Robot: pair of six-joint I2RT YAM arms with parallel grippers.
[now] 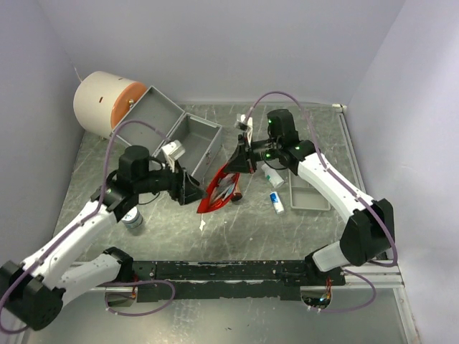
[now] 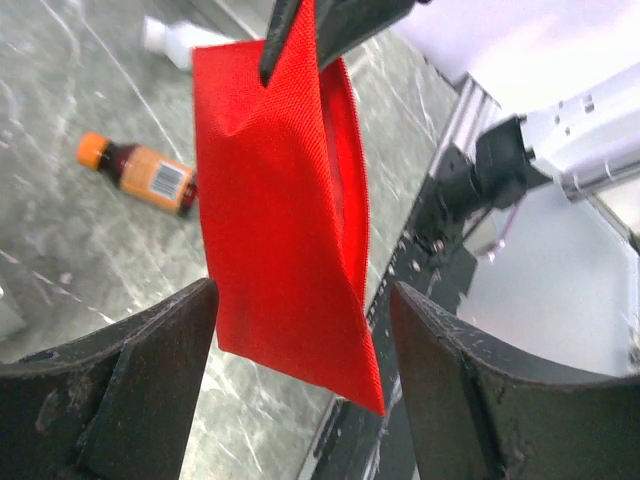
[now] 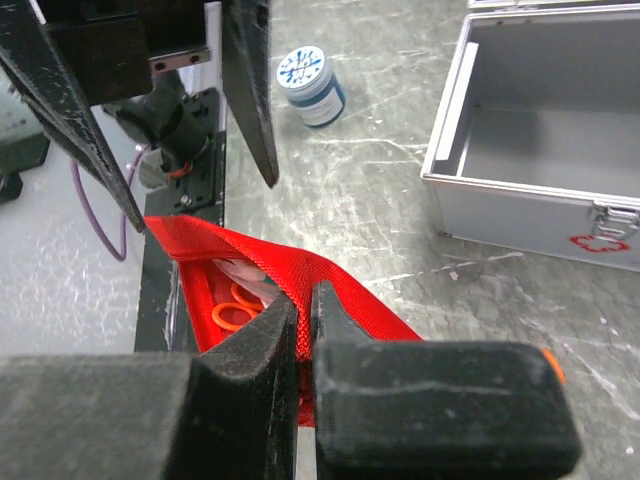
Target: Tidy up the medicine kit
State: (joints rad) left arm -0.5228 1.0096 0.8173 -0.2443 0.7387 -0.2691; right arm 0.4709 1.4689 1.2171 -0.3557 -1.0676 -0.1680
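Observation:
A red fabric pouch [image 1: 221, 190] hangs open near the table's middle, with orange-handled scissors [image 3: 232, 305] inside it. My right gripper [image 1: 246, 159] is shut on the pouch's upper edge [image 3: 300, 300] and holds it up. My left gripper [image 1: 192, 188] is open, its jaws on either side of the pouch's lower corner [image 2: 290, 250] without touching it. The grey metal kit case [image 1: 172, 129] stands open at the back left; its empty half shows in the right wrist view [image 3: 545, 130].
A small brown bottle with an orange cap [image 2: 140, 175] and a white bottle [image 2: 170, 42] lie on the table. A blue-lidded jar [image 3: 310, 85] stands near the left arm. A grey tray [image 1: 305, 190] and a white tube [image 1: 277, 201] lie at the right. A white-and-orange cylinder [image 1: 107, 104] sits at the back left.

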